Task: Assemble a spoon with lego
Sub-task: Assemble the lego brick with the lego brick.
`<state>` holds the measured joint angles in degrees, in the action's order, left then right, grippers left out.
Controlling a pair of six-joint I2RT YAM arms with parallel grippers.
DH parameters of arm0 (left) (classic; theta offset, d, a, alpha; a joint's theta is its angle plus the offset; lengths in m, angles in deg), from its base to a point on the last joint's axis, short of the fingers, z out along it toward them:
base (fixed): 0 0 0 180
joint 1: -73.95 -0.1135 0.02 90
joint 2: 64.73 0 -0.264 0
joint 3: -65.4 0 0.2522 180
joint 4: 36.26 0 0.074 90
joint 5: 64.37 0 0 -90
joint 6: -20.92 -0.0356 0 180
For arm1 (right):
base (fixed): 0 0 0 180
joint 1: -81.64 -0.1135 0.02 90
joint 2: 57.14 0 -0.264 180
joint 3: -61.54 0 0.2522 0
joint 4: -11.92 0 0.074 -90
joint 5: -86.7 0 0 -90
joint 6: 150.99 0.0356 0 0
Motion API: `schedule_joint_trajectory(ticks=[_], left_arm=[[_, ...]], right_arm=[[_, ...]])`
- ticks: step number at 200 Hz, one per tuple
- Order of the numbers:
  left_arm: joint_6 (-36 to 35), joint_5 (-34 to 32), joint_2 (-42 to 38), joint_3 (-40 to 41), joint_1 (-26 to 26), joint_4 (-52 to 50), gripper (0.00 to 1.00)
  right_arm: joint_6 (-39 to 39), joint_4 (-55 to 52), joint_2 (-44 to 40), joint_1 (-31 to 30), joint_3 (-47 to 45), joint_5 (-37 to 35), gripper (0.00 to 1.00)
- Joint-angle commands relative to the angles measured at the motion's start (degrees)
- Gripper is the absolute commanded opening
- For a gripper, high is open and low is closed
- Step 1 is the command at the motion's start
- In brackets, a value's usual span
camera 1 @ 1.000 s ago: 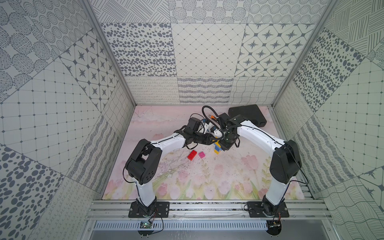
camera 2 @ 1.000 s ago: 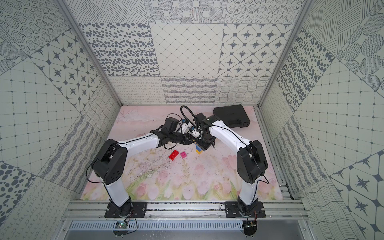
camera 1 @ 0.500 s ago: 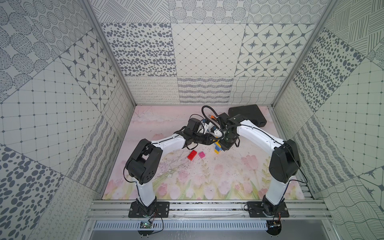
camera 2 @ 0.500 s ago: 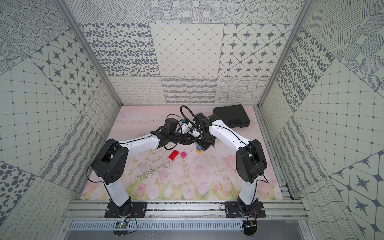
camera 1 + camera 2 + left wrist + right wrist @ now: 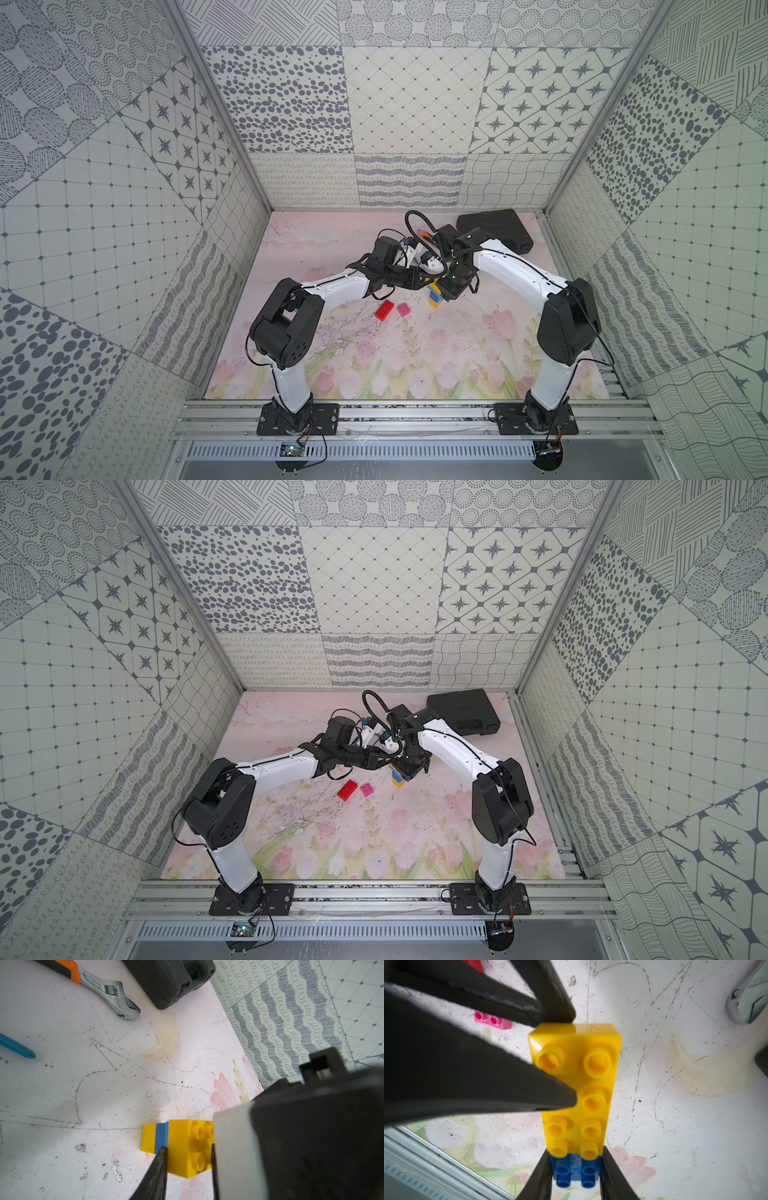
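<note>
Overall, a narrow studded spoon [image 5: 591,1080], yellow and blue.

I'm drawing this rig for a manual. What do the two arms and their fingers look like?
The left arm and right arm match: glossy white links between bulky black joint housings, each mounted on a black base plate. Thin black wires run along the white links, and a thicker black cable loops near the wrists. The fingers are matte black and taper to narrow tips.
</note>
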<state>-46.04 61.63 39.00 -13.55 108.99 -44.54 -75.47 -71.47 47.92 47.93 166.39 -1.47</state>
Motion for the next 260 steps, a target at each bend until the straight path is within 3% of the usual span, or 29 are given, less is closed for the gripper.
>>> schedule_joint_trajectory(ticks=[1, 129, 194, 252, 260], left_arm=[[-4.2, -6.2, 0.8, 1.1, -0.2, -11.7, 0.16], [-4.1, -6.0, 1.1, 1.4, -0.2, -11.4, 0.16], [-4.3, -6.1, 1.1, 1.6, -0.6, -11.5, 0.15], [-4.5, -6.1, 1.0, 1.5, -0.6, -11.9, 0.15], [-4.5, -6.1, 0.9, 1.5, -0.5, -12.0, 0.15]], right_arm=[[0.6, 4.0, 0.0, -0.1, 3.0, 3.1, 0.38], [1.2, 4.0, -0.4, 0.4, 4.1, 4.4, 0.5], [2.4, 4.5, -4.4, 2.9, 5.2, 9.1, 0.53], [3.0, 3.3, -3.2, 3.7, 4.6, 14.2, 0.11], [2.9, 3.1, -2.8, 3.7, 4.7, 14.9, 0.08]])
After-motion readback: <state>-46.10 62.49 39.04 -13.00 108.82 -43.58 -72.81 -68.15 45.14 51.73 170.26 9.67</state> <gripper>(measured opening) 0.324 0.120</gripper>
